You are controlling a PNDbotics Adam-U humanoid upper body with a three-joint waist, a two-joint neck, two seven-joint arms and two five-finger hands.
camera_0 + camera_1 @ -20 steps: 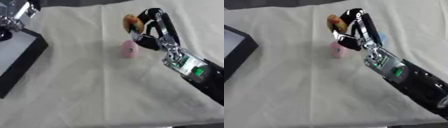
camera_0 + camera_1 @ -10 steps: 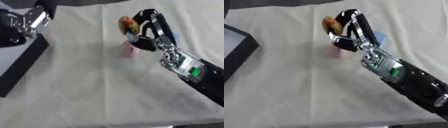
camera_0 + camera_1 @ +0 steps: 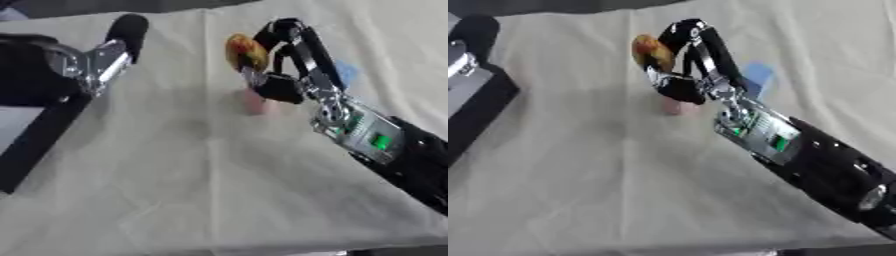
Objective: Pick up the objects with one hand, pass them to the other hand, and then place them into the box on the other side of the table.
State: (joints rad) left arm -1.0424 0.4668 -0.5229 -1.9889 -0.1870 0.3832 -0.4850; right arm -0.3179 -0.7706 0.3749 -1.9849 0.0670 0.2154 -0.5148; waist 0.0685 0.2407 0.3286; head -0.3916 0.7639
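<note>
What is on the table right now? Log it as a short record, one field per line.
right robot hand: fingers curled round an orange-brown object, lifted off the cloth
left robot hand: at upper left, over the black box; fingers open
pink object: on the cloth below the right robot hand
blue object: on the cloth behind the right arm
surface: cream tablecloth

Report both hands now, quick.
Right hand: shut on the orange-brown rounded object.
Left hand: in view at upper left; open.
</note>
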